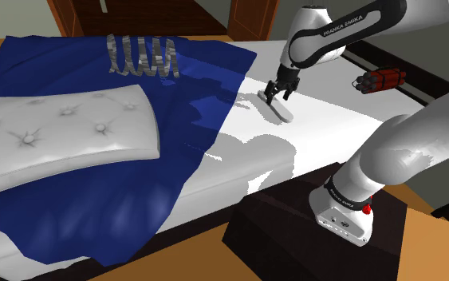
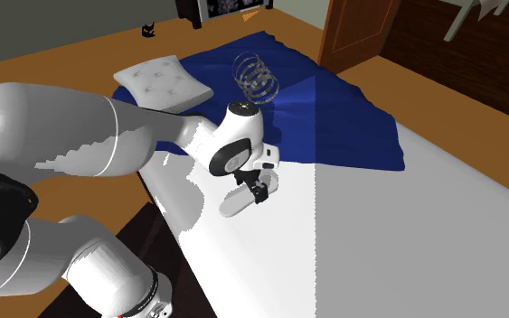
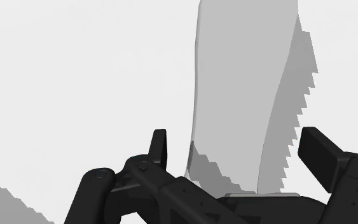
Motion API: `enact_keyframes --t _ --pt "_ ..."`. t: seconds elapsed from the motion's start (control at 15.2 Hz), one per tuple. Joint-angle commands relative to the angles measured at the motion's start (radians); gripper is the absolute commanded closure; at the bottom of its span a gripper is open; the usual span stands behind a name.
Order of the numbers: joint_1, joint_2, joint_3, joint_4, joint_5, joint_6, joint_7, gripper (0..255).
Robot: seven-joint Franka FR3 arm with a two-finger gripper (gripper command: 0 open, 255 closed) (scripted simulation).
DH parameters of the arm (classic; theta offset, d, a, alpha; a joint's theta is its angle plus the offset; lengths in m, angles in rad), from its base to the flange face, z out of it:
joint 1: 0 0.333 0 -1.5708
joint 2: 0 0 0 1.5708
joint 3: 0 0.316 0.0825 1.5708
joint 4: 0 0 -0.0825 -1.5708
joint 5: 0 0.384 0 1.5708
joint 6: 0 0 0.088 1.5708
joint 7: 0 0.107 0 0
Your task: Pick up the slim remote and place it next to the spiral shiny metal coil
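The slim remote [image 1: 278,108] is a plain pale grey bar lying flat on the white sheet [image 1: 326,120] of a bed. My black gripper [image 1: 279,90] hangs just over it, open. In the wrist view the remote [image 3: 241,95] runs lengthwise between the two fingers [image 3: 159,147], which stand apart on either side and do not touch it. From the second exterior view the gripper [image 2: 255,188] sits over one end of the remote [image 2: 234,204]. The spiral metal coil [image 1: 143,56] lies on the blue blanket [image 1: 198,104], well off toward the shoulder view's left, and also appears as the coil [image 2: 257,77].
A tufted grey pillow [image 1: 63,132] lies on the blue blanket at the shoulder view's left. A red bundle of sticks [image 1: 380,78] sits on the bed at the right. The arm's dark stand [image 1: 310,239] is at the bed's near edge.
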State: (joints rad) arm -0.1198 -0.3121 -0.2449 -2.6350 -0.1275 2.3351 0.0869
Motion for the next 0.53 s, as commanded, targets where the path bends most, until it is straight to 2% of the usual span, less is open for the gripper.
enact_keyframes --t 0.0,0.46 --pt "0.002 0.023 -0.002 -0.012 0.002 0.035 0.0 0" --pt "0.002 0.029 -0.003 -0.015 0.003 0.044 -0.001 0"
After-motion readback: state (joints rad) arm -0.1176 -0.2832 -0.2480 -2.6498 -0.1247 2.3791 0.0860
